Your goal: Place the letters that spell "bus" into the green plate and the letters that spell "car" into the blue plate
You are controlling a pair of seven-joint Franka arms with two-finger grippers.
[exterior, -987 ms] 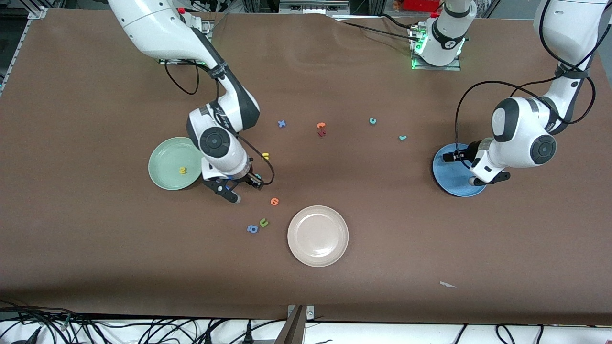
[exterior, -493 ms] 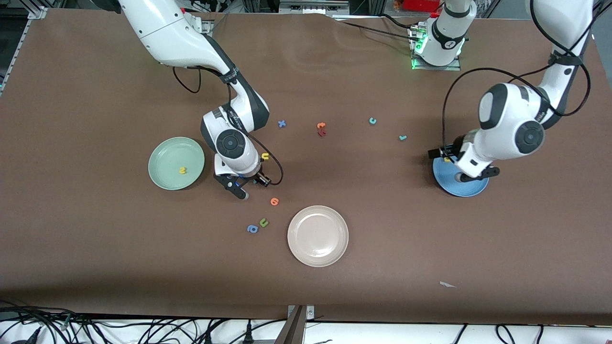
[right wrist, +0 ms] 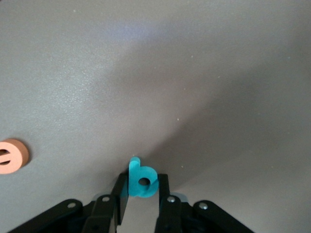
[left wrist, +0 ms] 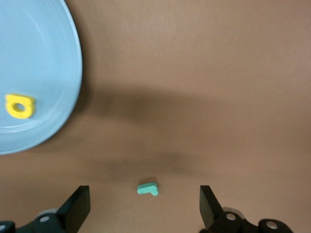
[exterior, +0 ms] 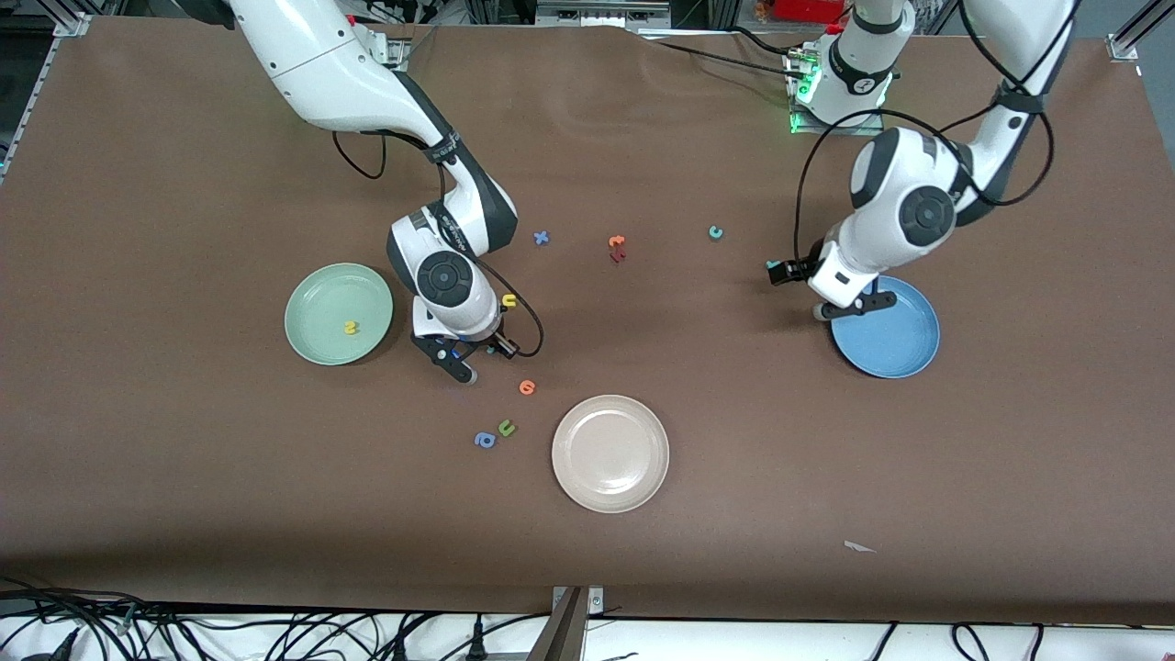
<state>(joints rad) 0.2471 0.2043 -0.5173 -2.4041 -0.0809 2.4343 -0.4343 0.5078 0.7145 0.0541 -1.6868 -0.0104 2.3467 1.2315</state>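
My right gripper (exterior: 477, 358) (right wrist: 142, 187) is low over the table beside the green plate (exterior: 317, 298), shut on the teal b (right wrist: 142, 182), which stands upright between its fingers. The yellow s (exterior: 350, 327) lies in the green plate. The yellow u (exterior: 509, 300) lies beside the right wrist. My left gripper (exterior: 852, 306) (left wrist: 144, 199) hangs open at the blue plate's (exterior: 895, 344) (left wrist: 39, 58) rim, with the teal r (exterior: 773, 266) (left wrist: 147, 188) on the table between its fingers, untouched. The yellow a (left wrist: 19, 107) lies in the blue plate. The teal c (exterior: 715, 233) lies farther from the camera.
An orange e (exterior: 527, 387) (right wrist: 12, 155) lies close to the right gripper. A green u (exterior: 506, 428), a blue a (exterior: 485, 440) and a beige-white plate (exterior: 610, 491) lie nearer the camera. A blue x (exterior: 542, 238) and orange and red letters (exterior: 617, 249) lie mid-table.
The left arm left the yellow a in the blue plate and swung off it to over the teal r, jaws wide. The right gripper shifted to the teal b and closed on it.
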